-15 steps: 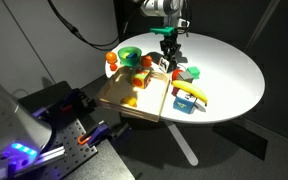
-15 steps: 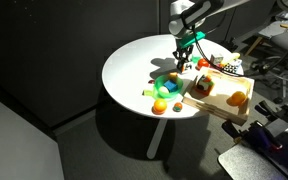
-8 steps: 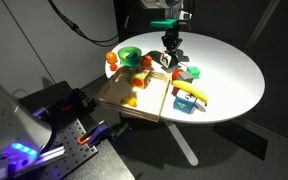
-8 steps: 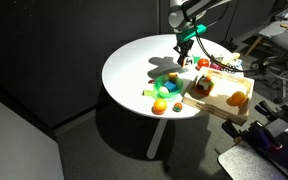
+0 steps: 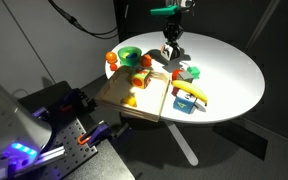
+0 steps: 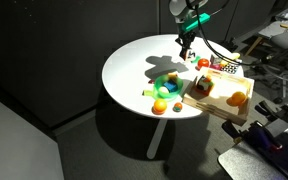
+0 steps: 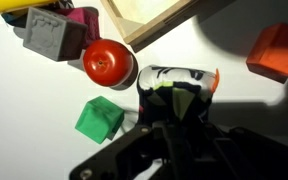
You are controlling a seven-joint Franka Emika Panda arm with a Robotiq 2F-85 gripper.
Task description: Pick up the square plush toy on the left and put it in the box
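**Ana:** Trouble was close here, wasn't it? Where was the square plush toy (image 7: 176,78)?

**Ben:** It was up in the air over the white table (image 5: 229,60). The claw (image 7: 178,98) had its two fingers shut tight on the toy's sides, and nothing else was between them.

**Ana:** Was it over the box (image 7: 159,20) yet?

**Ben:** No. In the wrist view only a corner of the box showed, off to one side. A red round toy (image 7: 106,63) and a green block (image 7: 99,118) lay on the table near it.

**Ana:** So what could have gone wrong?

**Ben:** I think the toy was soft and squishy. A soft thing can slide out of a pinch if the arm jerks. Then it would have dropped onto the table and maybe rolled away.

**Ana:** Anything else?

**Ben:** If the claw had gone across too low, the toy could have bumped the box's side and been pulled loose. If it had let go too soon, the toy would have landed outside. A yellow thing (image 5: 131,100) lay in the box too, so the toy could have bounced off it.
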